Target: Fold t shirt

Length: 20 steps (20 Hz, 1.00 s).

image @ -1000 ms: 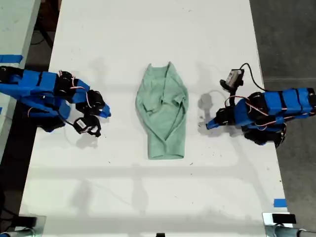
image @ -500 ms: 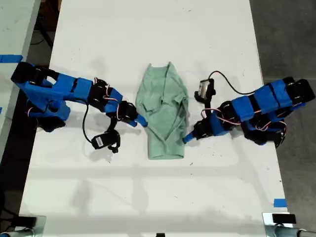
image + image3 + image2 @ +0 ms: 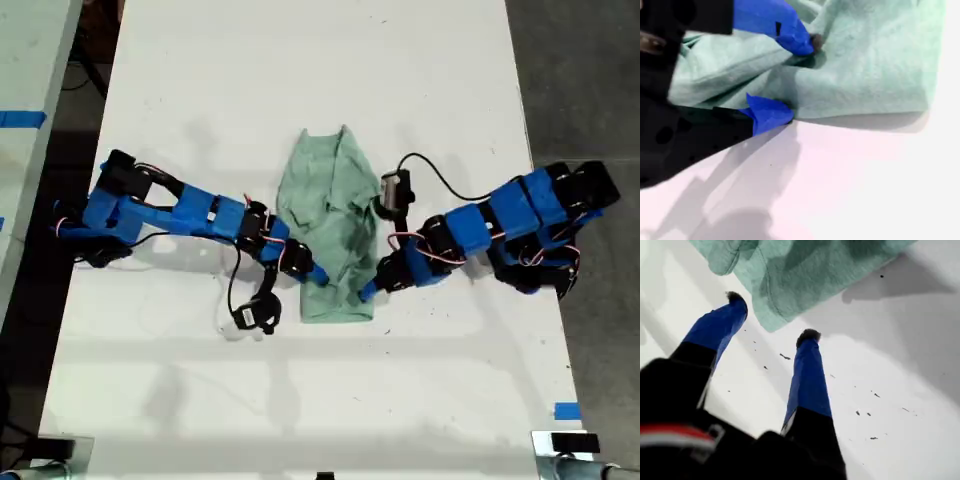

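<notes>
The pale mint-green t shirt (image 3: 330, 210) lies wrinkled and folded lengthwise in the middle of the white table (image 3: 300, 400). My first gripper (image 3: 367, 290) reaches in from the exterior view's right to the shirt's lower corner. In the first wrist view my first gripper (image 3: 772, 316) is open, with the corner of the t shirt (image 3: 805, 270) just ahead of its tips. My second gripper (image 3: 317, 276) comes from the exterior view's left. In the second wrist view my second gripper (image 3: 800, 79) is open, one finger on the t shirt (image 3: 865, 65), the other at its edge.
A second pale table with blue tape (image 3: 22, 118) stands at the exterior view's left edge. Dark floor (image 3: 580, 80) borders the table on the exterior view's right. A strip of blue tape (image 3: 566, 410) marks the table's lower right corner in the exterior view.
Both arms have stretched from the table's sides toward the shirt. Their grippers now meet its lower part from opposite sides. The shirt has not moved.
</notes>
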### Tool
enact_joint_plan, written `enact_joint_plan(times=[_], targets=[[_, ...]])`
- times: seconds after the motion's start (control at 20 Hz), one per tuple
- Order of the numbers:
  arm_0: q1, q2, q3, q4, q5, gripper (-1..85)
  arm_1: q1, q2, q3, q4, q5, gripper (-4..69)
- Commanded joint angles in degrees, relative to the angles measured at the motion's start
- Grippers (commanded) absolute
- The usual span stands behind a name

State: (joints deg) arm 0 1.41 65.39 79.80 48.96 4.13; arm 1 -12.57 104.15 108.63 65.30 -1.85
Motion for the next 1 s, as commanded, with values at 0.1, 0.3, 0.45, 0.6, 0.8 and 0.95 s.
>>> enact_joint_plan(times=[0.1, 0.3, 0.45, 0.6, 0.8, 0.95], targets=[[0.6, -1.1, -4.3, 2.7, -1.8, -0.1, -1.2, 0.8, -5.3, 2.5, 1.0, 22.4], [1.1, -1.2, -4.9, 4.1, -2.1, -0.1, -1.8, -1.8, -3.9, 1.1, 2.7, 22.4], [1.1, -1.1, -5.8, 4.5, -1.8, -0.1, -1.2, -5.2, -2.4, -3.3, 2.7, 21.6], [1.1, -1.2, -6.8, 4.7, -1.2, -0.1, -0.4, -9.3, -1.1, -10.3, 2.2, 20.3], [1.5, -2.1, -7.7, 4.7, -0.8, -0.1, 0.0, -13.1, -1.5, -13.6, 1.9, 20.0], [1.8, -2.4, -8.9, 5.4, -0.4, -0.1, -0.1, -14.8, -0.4, -15.3, 3.1, 0.1]])
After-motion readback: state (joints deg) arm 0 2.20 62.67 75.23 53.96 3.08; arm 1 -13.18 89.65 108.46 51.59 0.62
